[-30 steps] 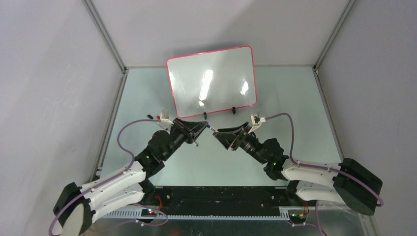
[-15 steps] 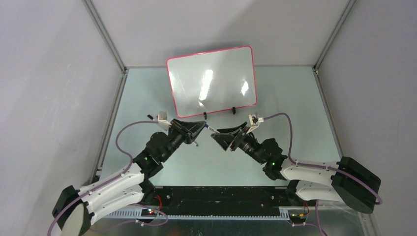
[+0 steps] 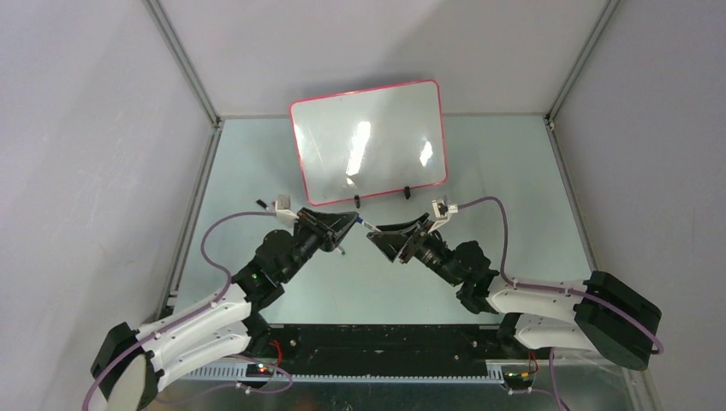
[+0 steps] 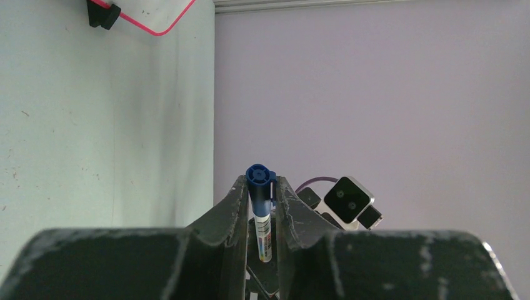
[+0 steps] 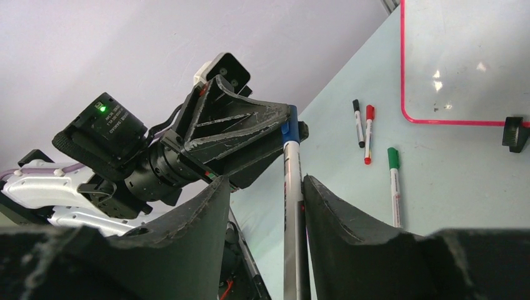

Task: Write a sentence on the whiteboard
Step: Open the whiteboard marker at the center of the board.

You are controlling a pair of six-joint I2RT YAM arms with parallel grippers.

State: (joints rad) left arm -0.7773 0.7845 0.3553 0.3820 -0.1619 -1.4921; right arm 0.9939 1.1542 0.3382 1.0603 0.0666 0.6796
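Whiteboard (image 3: pixel 368 141) standing blank at the far side of the worktop (image 3: pixel 531 171), no writing begun; left tool (image 4: pixel 260 187) pinches blue marker (image 4: pixel 263 232) by its cap end, right tool (image 5: pixel 265 182) spread loosely round its barrel, so uncapping and every word apparently remain.

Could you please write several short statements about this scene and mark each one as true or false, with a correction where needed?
1. The whiteboard carries no written words. True.
2. The left fingers clamp a red-capped marker. False: they clamp the blue-capped marker.
3. A black marker, a red marker and a green marker lie on the table. True.
4. The green marker lies on the whiteboard. False: it lies on the table, beside the board.
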